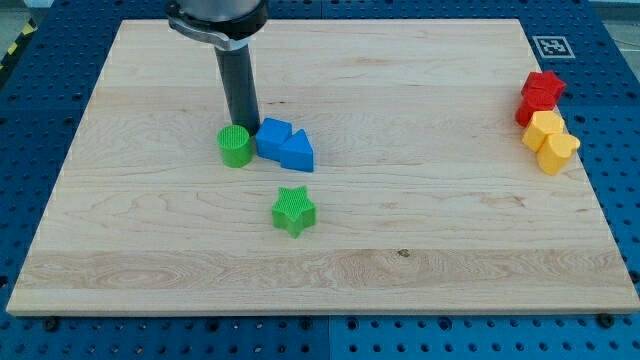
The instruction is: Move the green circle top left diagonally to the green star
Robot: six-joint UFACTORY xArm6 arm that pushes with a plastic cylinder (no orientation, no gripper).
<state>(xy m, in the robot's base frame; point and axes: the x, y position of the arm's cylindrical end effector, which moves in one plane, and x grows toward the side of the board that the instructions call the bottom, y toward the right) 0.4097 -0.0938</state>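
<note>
My tip (243, 126) is a plain dark rod end with no jaws to spread or pinch, so it holds nothing; it stands on the counter (400, 90) just behind the green circle (234, 146), at that block's far right edge, and close to the far left corner of the blue blocks (284, 144). Whether it actually touches either one I cannot tell. The rod rises straight up from there, upright, into a wider dark collar at the view's top, where the arm leaves the picture. The green circle sits left of centre, just left of the blue blocks with a thin gap between them; the blue pair look like a cube and a wedge pressed together. The green star (293, 210) lies nearer the view's bottom, to the right of the circle and apart from it, so the circle already stands up and left of the star. Far right, near the counter's edge, a red star (541, 92) tops a tight cluster with two yellow blocks (550, 140) just below it.
</note>
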